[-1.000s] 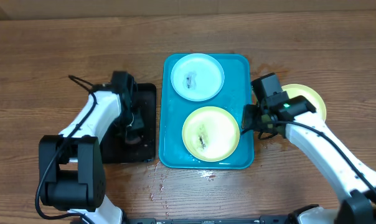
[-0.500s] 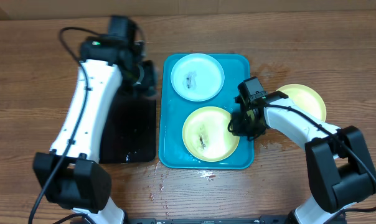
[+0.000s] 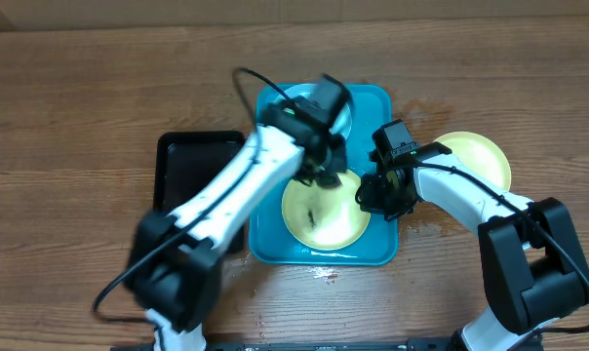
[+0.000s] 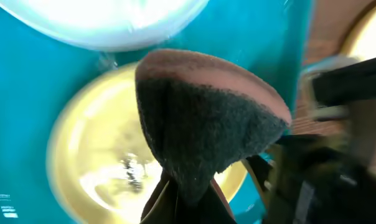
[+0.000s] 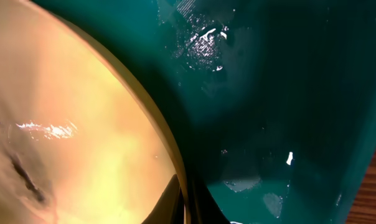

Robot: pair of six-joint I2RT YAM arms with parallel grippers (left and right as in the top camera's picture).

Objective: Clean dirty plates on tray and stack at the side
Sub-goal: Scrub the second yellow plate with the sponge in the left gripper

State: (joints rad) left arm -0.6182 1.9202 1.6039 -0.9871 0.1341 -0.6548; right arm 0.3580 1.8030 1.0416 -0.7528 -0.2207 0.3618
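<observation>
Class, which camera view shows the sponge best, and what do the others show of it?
Left wrist: the sponge sits mid-frame, pinched in the left gripper, over the yellow plate. Overhead, the arm hides most of it. Right wrist misses it entirely.

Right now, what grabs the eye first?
The large turquoise rectangular plastic tray at table centre stands out first. The left gripper holds a dark pink-backed scouring sponge over the smeared pale yellow-green round plastic plate at the tray's near end. The right gripper has its jaws on that plate's right rim.
</observation>
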